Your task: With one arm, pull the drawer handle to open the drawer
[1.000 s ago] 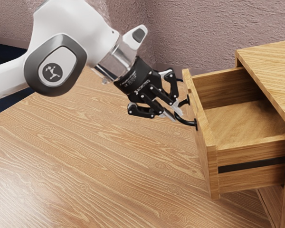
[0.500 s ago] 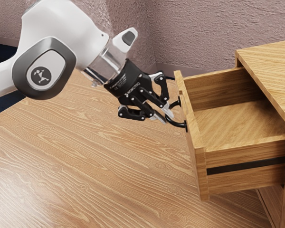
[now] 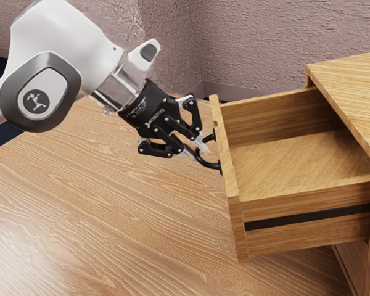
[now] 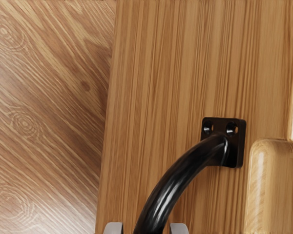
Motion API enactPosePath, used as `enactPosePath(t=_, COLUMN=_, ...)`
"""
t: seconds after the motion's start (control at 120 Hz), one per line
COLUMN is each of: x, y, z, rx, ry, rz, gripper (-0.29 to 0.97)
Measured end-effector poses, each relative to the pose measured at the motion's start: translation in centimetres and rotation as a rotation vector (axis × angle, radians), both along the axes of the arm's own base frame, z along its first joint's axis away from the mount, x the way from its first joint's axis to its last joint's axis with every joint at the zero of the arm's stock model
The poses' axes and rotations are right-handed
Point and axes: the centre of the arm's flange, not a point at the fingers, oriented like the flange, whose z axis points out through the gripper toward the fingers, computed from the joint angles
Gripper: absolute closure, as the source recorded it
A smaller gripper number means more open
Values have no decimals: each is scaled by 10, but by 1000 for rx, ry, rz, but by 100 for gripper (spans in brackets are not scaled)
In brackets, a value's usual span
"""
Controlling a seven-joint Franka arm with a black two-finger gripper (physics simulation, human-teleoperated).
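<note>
**Tool clamped on the handle, drawer well out of the cabinet**

Starting at the exterior view's left: my one arm [image 3: 55,74] reaches in over the wooden surface [image 3: 98,216] and ends in one tool [image 3: 200,145]. Its two fingers are closed around the handle [image 3: 207,163] from opposite sides with only the bar between them. In the wrist view the two grey fingertips [image 4: 115,228] sit on either side of the black bar [image 4: 185,175], so I judge the grip good.

The handle is directly ahead of the tool, bolted to the drawer [image 3: 302,206] front, and its long axis runs across that front panel [image 4: 156,73]. I count one handle. One of its mounting plates [image 4: 223,141] is visible, with two screw holes.

Further right, the single drawer stands far out of the single cabinet [image 3: 351,86], with its bare floor and inner walls exposed. The cabinet lies toward the exterior view's right, so any further pull must go straight back toward the exterior view's left, square to the front panel and in line with the drawer's sides. I judge the opening largely done. A slanted pull could make the drawer bind.
</note>
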Motion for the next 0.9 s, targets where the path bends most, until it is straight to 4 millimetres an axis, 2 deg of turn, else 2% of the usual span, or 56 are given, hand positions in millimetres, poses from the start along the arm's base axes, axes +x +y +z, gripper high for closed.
enactPosePath(t=0.142, x=-5, y=-3, z=-2, rx=1, ry=4, rz=-11, gripper=68)
enactPosePath(t=0.508, x=-23, y=9, z=3, rx=19, ry=-13, rz=14, gripper=68)
enactPosePath(t=0.642, x=-41, y=18, z=13, rx=42, ry=-38, rz=40, gripper=67)
enactPosePath(t=0.725, x=-64, y=33, z=37, rx=51, ry=-78, rz=77, gripper=66)
enactPosePath(t=0.792, x=-99, y=56, z=79, rx=78, ry=-139, rz=139, gripper=56)
enactPosePath(t=0.9, x=-155, y=123, z=153, rx=132, ry=-149, rz=310, gripper=33)
